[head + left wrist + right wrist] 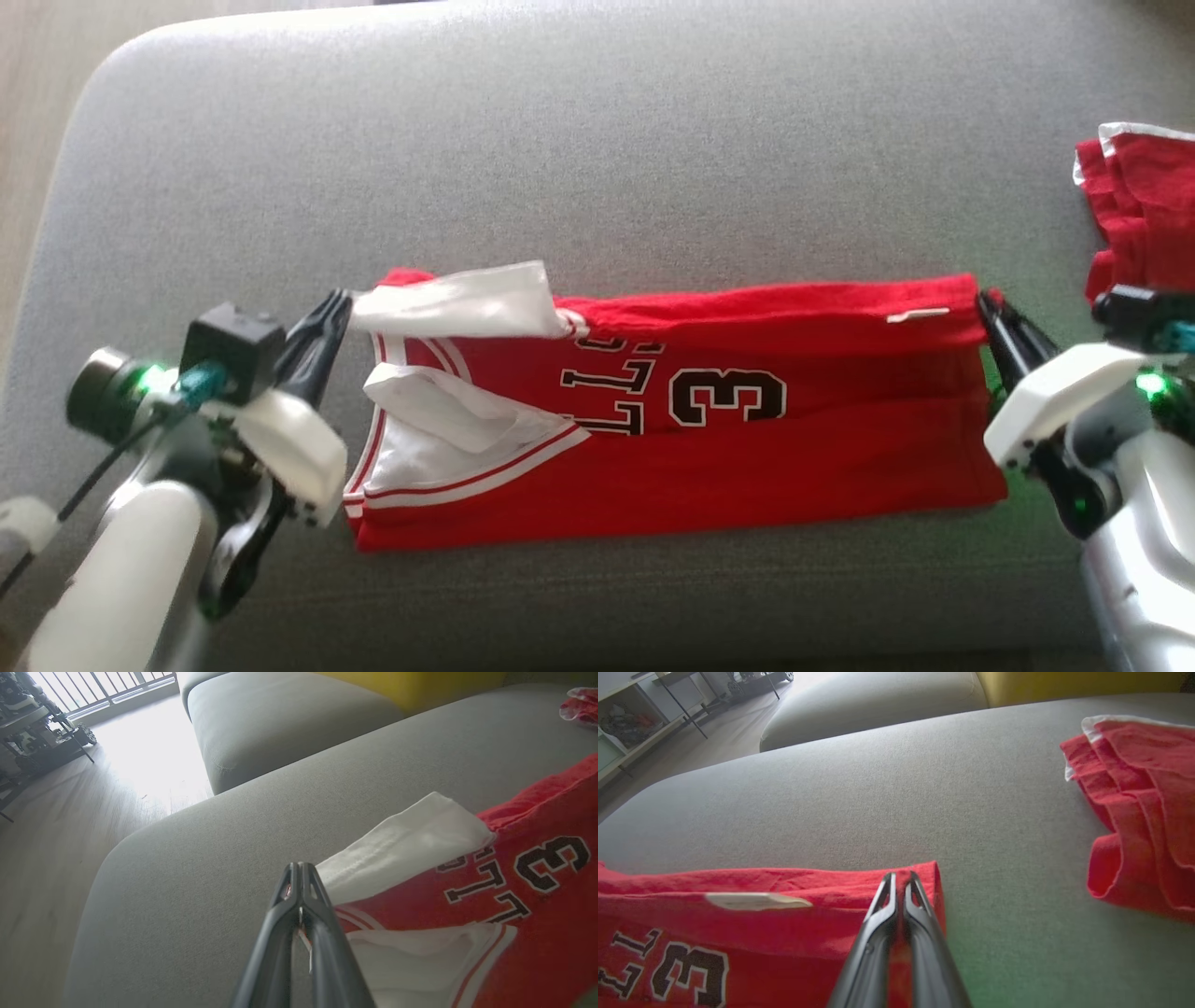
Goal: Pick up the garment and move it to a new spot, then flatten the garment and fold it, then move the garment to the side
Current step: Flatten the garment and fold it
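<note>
The red jersey (747,439) lies on the grey sofa cushion (597,140), folded into a long band that stretches between the 2 grippers, with the number 3 and black lettering facing up.

The left gripper (331,313) sits at the band's neck end. Its fingers are pressed together, tips touching the end of a white sleeve. The head view does not settle what the fingers hold. The left wrist view does: a thin sliver of red and white fabric runs down between the closed fingers, so they pinch the jersey's edge. The sleeve spreads away just right of the tips there.

The right gripper (988,308) is at the opposite end, fingers clamped together on the far hem corner. In the right wrist view red cloth shows between the fingers and the corner folds up around their tips. A pale label (920,315) lies on the jersey just left of them.

A second red garment (1144,205) with white trim is bunched to the right of the right gripper, well apart from the jersey; the right wrist view shows its stacked folds.

Beyond the left fingertips, the left wrist view shows a wooden floor (46,858), a second grey cushion (280,718) and a yellow one (420,686).
</note>
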